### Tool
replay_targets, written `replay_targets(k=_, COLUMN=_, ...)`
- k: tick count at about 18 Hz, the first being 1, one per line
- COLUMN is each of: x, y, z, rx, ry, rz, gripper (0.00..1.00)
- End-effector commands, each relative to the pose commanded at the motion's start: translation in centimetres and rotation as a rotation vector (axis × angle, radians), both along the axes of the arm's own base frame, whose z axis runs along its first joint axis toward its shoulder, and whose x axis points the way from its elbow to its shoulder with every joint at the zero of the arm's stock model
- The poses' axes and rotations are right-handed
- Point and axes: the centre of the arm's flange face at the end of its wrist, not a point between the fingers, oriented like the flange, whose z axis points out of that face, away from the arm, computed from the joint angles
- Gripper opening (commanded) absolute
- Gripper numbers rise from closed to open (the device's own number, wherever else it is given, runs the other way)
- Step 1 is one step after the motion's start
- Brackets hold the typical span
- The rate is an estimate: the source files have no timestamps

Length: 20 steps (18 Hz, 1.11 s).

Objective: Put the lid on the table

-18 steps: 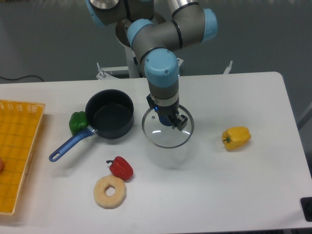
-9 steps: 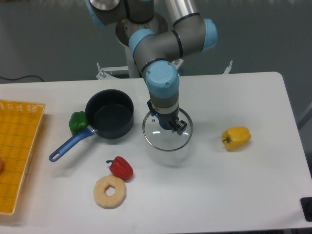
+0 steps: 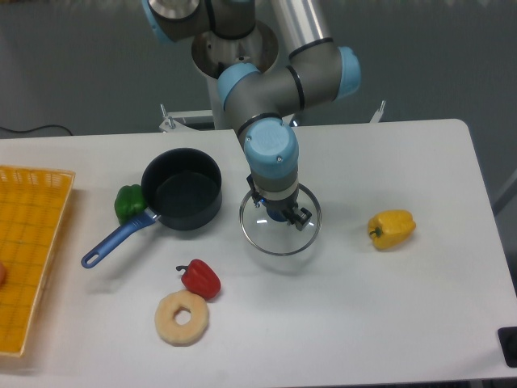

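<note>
**Glass lid held over white table**

White table (image 3: 388, 307) is set before a grey wall. The pincer (image 3: 281, 212) is seen closed on the knob of the glass lid (image 3: 279, 232), right of a dark saucepan (image 3: 182, 188).

A dark saucepan (image 3: 182, 188) with a blue handle is sitting beside a green pepper (image 3: 128, 202); a red pepper (image 3: 200, 278) is touching a pale ring (image 3: 182, 318); a yellow pepper (image 3: 392, 228) is lying well apart, a yellow tray (image 3: 28, 250) at the edge.
</note>
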Motion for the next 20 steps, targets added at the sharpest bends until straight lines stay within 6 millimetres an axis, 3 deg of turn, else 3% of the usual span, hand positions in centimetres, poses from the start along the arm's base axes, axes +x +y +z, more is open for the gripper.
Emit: replay_targets(k=20, x=0.2, y=0.7, z=-3.1, rx=-0.033, ry=-0.036, rz=-0.014, gripper=0.51)
